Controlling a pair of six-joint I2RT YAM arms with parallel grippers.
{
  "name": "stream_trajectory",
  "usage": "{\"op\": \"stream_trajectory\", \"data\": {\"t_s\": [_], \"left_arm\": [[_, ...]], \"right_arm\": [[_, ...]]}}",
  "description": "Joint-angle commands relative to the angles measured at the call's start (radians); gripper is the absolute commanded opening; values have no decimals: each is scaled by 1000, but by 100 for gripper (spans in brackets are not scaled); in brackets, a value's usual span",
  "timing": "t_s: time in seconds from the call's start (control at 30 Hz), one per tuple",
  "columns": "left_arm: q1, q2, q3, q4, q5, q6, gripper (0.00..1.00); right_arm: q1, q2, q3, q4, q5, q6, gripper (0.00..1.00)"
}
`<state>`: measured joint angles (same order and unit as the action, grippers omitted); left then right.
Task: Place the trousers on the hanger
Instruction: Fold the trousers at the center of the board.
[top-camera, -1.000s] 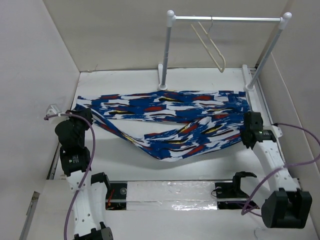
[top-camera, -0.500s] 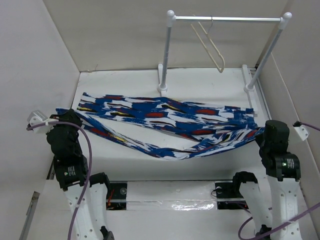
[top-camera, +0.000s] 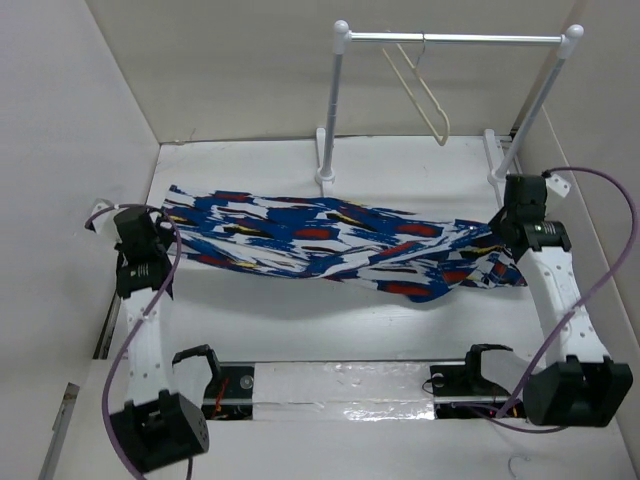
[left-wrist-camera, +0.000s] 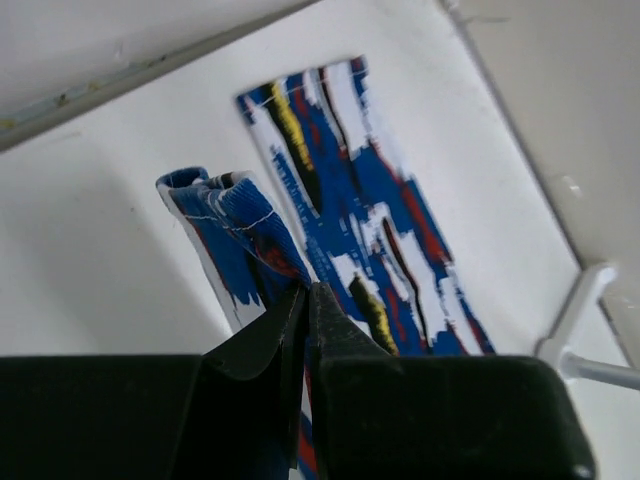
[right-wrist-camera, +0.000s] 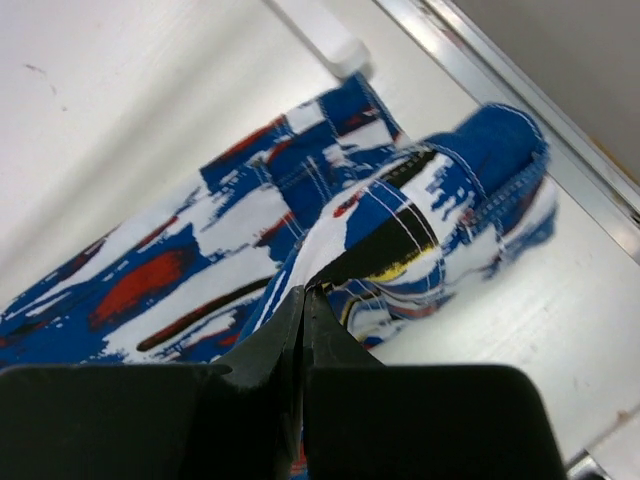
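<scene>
Okay, my left pincer (left-wrist-camera: 305, 292) and right pincer (right-wrist-camera: 303, 293) each clamp one end of the trousers (top-camera: 330, 235), stretched between them over the tabletop (top-camera: 400, 170), probably for threading onto the hanger (top-camera: 425, 95), which hangs bare beyond my right pincer.

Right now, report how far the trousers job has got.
Done: both ends of the trousers are gripped. In hand: left gripper and right gripper, both shut on fabric, hold them stretched out. Remaining: the hanger hangs bare on the rail; nothing is draped over it yet.
</scene>
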<state>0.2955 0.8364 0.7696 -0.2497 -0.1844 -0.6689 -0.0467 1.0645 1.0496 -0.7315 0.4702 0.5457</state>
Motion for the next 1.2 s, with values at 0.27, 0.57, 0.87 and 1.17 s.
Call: {"op": "stream_trajectory", "data": {"t_s": [0.27,0.57,0.87,1.17], "left_arm": [[-45,413,276,44,-179,-20,0],[-64,703,407,79,-239,12,0],[-117,978,701,66,-302,81,0],[-188,1328,1129,-40,-360,232,14]], "right_arm": [[-18,193,141,351,-54,-154,0],[-73,400,207,426,-117,-171,0],[-82,598,339,408,-139,-170,0],[-110,715,378,425,-150,-179,14]]}}
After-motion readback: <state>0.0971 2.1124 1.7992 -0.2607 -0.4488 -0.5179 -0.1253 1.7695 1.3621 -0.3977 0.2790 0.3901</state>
